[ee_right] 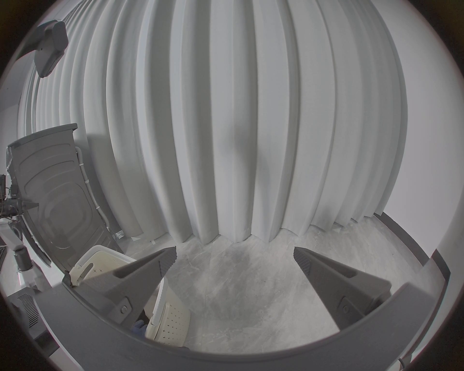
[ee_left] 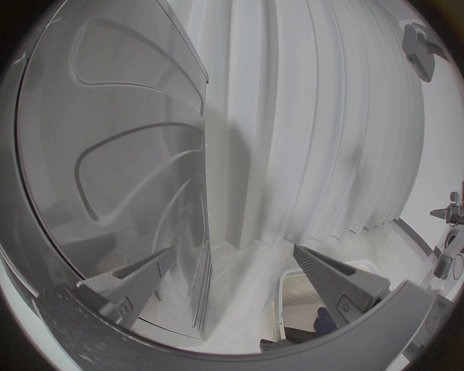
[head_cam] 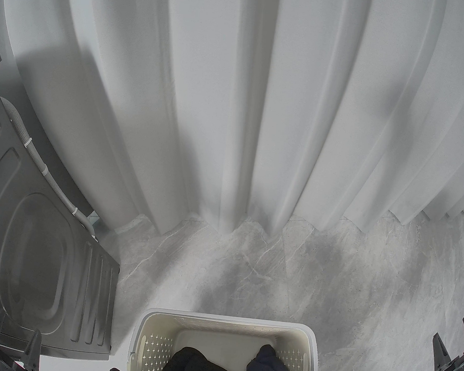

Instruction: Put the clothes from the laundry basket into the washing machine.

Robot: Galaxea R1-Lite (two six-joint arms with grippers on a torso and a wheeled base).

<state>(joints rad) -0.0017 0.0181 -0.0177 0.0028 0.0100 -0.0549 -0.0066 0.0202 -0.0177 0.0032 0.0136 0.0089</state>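
The left end effector (ee_left: pixel 232 256) is seen spread wide, with nothing between its fingers (ee_left: pixel 140 280). It is held low, close to the washing machine (ee_left: pixel 111 145), whose ribbed grey panel is faced at short range. The right end effector (ee_right: pixel 233 252) is likewise opened wide and empty, held over bare floor (ee_right: pixel 251 290) on the far side of the laundry basket (ee_right: pixel 171 321) from the machine.

Between the two, at the near edge of the head view, the basket is found standing on the floor, just beside the machine's corner but apart from it. The clothes are seen inside: a black garment (head_cam: pixel 194 367) and a dark blue garment (head_cam: pixel 269 368) lying side by side toward the near end. The far part of the basket's bottom is left bare.

Progress is judged to be at the very start. No garment is gripped, and both are in the basket. The machine's door and drum cannot be made out, since a panel with a corrugated hose (head_cam: pixel 37 163) along its edge is what is presented. Whether anything already lies in the drum cannot be told. All the picking, carrying and loading is judged to be left.

The count is taken:
- two end effectors
- one basket
- two garments in sight, with more perhaps hidden below the frame
- one machine
- one hose
- one pleated curtain (head_cam: pixel 246 107) behind everything
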